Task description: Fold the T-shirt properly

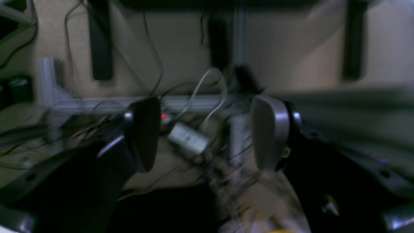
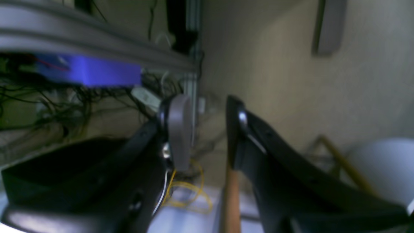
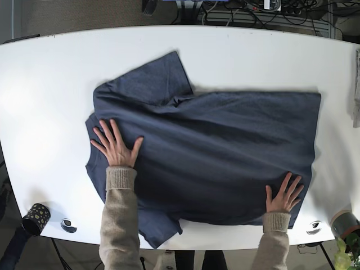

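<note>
My left gripper (image 1: 205, 132) is spread wide, holding nothing; my right gripper (image 2: 202, 132) is parted and empty too, both aimed at cables beyond the white oval counter (image 3: 45, 84). The dark blue cotton T-shirt (image 3: 225, 146) lies spread there, pinned by a person's two hands (image 3: 115, 146) (image 3: 286, 194). Reaching in now, I risk striking those hands or bunching the cloth.

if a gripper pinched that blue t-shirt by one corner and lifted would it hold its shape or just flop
Most likely flop: the T-shirt lies flat with soft wrinkles and a folded-over sleeve, so it looks like thin, limp fabric. It probably drapes and drags along the white table rather than lifting whole. It looks light for its spread.
</note>
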